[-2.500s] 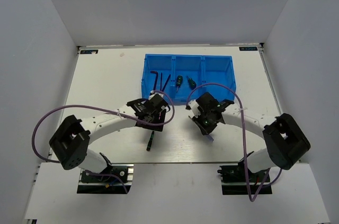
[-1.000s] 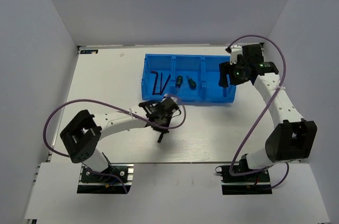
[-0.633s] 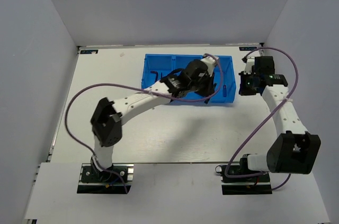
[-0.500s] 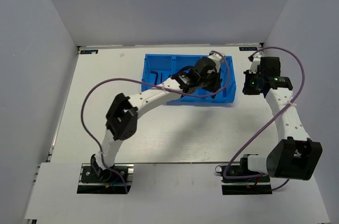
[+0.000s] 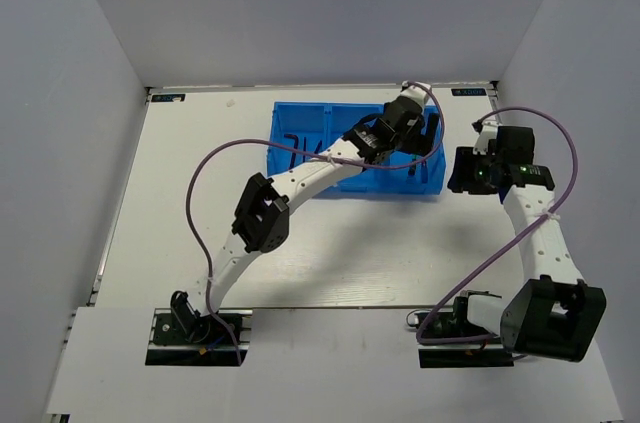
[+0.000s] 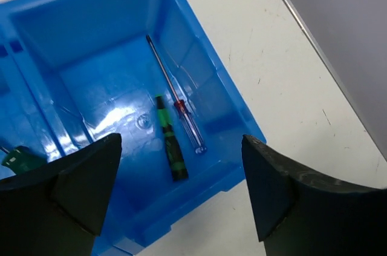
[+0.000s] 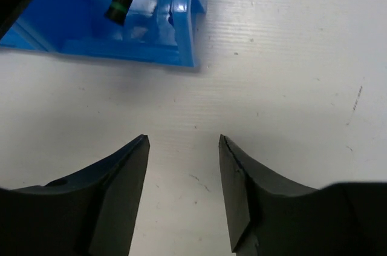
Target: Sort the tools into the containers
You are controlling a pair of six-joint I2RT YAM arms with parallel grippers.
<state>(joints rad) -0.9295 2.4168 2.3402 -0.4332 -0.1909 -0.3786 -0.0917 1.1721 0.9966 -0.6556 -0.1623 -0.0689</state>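
The blue bin [image 5: 283, 121] lies at the back of the table. My left gripper [image 5: 420, 135] is open and empty above its right compartment. In the left wrist view the gripper [image 6: 181, 147] hangs over a dark green-marked screwdriver [image 6: 169, 150] and a slim red-marked screwdriver [image 6: 181, 108] lying on that compartment's floor [image 6: 103, 74]. A green-handled screwdriver [image 6: 15, 159] shows in the middle compartment. Hex keys [image 5: 293, 148] lie in the left compartment. My right gripper [image 5: 458, 178] is open and empty over bare table [image 7: 272, 56], just right of the bin's corner [image 7: 184, 32].
The left arm [image 5: 310, 168] stretches diagonally across the bin and hides most of the middle compartment in the top view. Purple cables loop beside both arms. Grey walls enclose the table on three sides.
My left gripper carried a screwdriver from the table's middle to the right compartment and opened; the tool lies inside. My right gripper drew back from the bin to its right side.
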